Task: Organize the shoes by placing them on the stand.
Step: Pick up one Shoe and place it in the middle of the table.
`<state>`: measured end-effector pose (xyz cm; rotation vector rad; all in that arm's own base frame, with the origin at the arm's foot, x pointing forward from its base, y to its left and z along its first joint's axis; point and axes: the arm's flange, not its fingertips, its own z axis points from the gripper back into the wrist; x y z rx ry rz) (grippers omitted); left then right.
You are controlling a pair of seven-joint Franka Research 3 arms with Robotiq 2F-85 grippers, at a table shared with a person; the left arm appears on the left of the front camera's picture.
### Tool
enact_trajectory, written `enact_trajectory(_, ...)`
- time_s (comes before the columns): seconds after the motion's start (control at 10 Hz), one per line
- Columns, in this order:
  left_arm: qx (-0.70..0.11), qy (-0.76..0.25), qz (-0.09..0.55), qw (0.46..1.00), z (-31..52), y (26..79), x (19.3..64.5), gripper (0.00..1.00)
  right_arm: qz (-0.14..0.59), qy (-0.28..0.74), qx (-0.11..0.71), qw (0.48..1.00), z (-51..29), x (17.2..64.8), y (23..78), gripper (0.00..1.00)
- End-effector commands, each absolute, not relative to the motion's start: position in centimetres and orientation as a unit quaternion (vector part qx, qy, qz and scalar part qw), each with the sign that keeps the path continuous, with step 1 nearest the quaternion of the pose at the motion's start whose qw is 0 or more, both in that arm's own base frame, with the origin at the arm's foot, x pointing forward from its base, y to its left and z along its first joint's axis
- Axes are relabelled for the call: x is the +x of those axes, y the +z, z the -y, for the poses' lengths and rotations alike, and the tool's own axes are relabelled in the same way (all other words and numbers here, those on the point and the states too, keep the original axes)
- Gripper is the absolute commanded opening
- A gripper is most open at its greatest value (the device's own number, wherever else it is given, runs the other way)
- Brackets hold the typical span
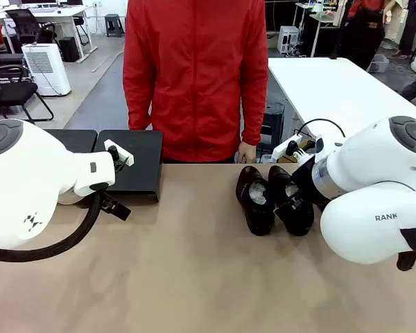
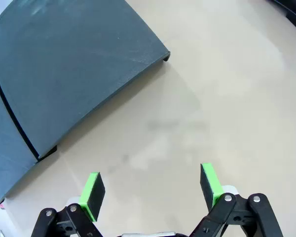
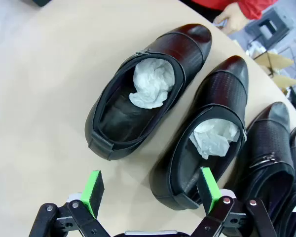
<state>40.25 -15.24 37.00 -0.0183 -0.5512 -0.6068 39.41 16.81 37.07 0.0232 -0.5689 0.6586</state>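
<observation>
Several glossy black shoes lie side by side at the table's far right. Two show in the front view, one [image 1: 255, 199] left of the other [image 1: 292, 201]. In the right wrist view my right gripper [image 3: 150, 190] hangs open just above the heels of the two nearest shoes [image 3: 148, 89] [image 3: 207, 133], both stuffed with white paper; its right pad [image 3: 208, 187] is over the second shoe's heel. Two more shoes lie beyond. The black stand [image 1: 130, 163] sits far left. My left gripper [image 2: 150, 190] is open over bare table beside the stand's corner [image 2: 64, 59].
A person in a red jacket [image 1: 194, 69] stands at the far edge, one hand [image 1: 247, 151] hanging near the shoes. My right wrist's white camera mount [image 1: 291, 147] with a black cable shows behind the shoes. The near half of the tan table [image 1: 194, 277] is bare.
</observation>
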Motion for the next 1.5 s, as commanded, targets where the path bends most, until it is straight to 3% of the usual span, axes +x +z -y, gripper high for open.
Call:
enact_trajectory(0.0,-0.009,-0.295,0.268,0.917,15.2,37.0,40.2,1.00,0.276,0.319,0.011,0.907,-16.8,39.4,37.1,1.00)
enact_trajectory(1.3,-0.009,-0.295,0.268,0.917,15.2,37.0,40.2,1.00,0.276,0.319,0.011,0.907,-16.8,39.4,37.1,1.00)
enact_trajectory(1.4,-0.008,-0.296,0.268,0.917,15.3,37.0,40.2,1.00,0.280,0.331,0.007,0.901,-15.6,39.0,39.5,1.00)
